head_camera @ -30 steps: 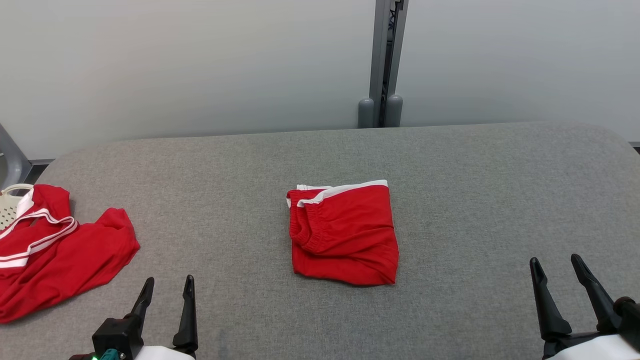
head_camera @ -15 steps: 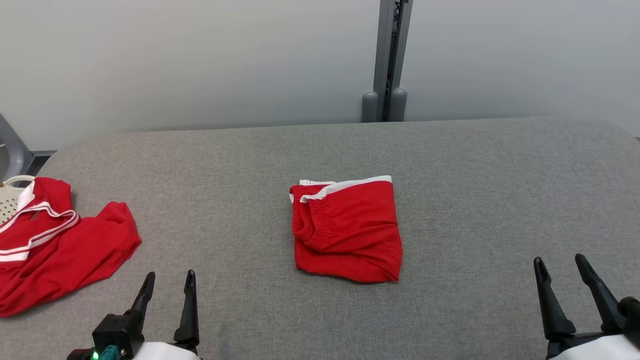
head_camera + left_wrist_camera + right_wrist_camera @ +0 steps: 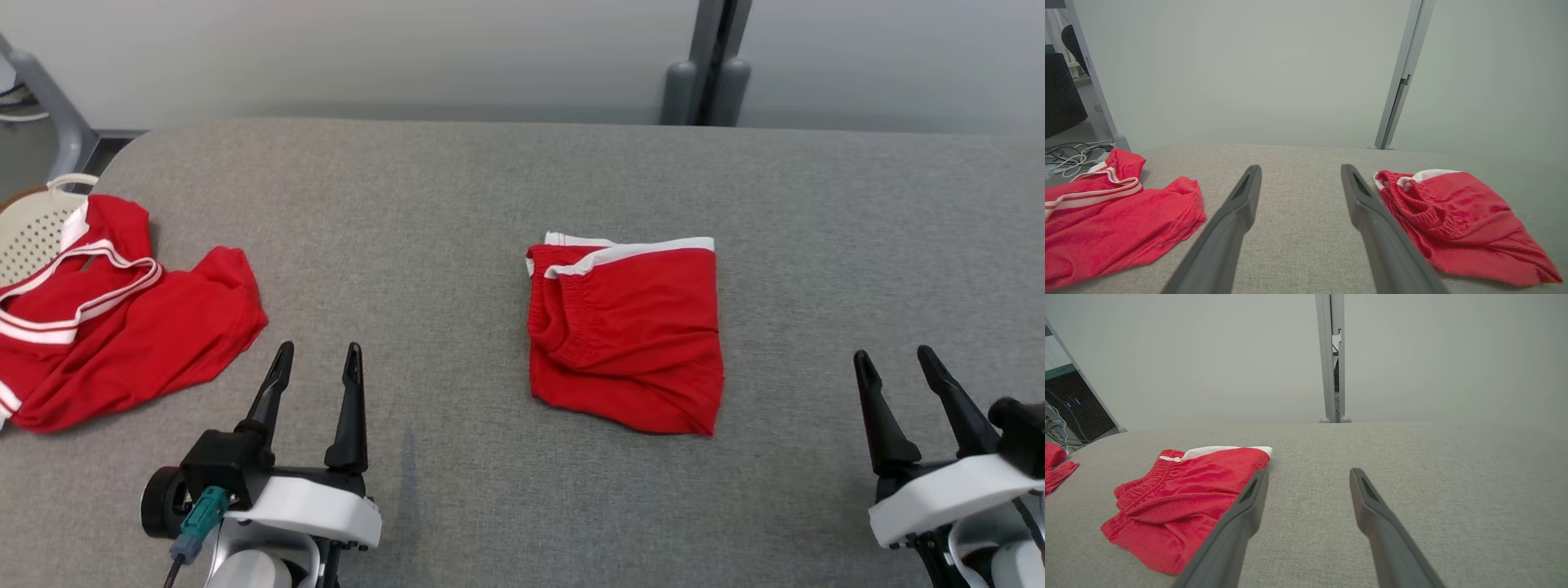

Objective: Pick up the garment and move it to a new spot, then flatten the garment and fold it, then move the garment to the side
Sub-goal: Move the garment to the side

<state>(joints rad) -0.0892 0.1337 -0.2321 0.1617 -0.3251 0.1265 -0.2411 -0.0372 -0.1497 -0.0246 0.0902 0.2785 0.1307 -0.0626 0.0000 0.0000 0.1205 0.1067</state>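
One pair of red shorts [image 3: 624, 331] lies near the middle of the grey tabletop [image 3: 457, 188], folded into a rough square, white waistband edge on the far side and the elastic opening bunched at its left. The fold looks done, so the step left is probably the move to the side.

Both hands hover above the table at the near edge, released and holding nothing: the left hand [image 3: 318, 349] between the shorts and a crumpled red shirt [image 3: 122, 327], the right hand [image 3: 891, 354] well to the right of the shorts. Neither touches cloth.

The main risk is the fold coming apart. The near right corner looks loose and layered; a pinch that catches only the top layer would peel it open when lifted. Dragging rather than lifting could rumple it, since the tabletop cloth looks grippy. Moving it left risks landing on the shirt, which spills from a pale basket [image 3: 33, 233] at the edge.
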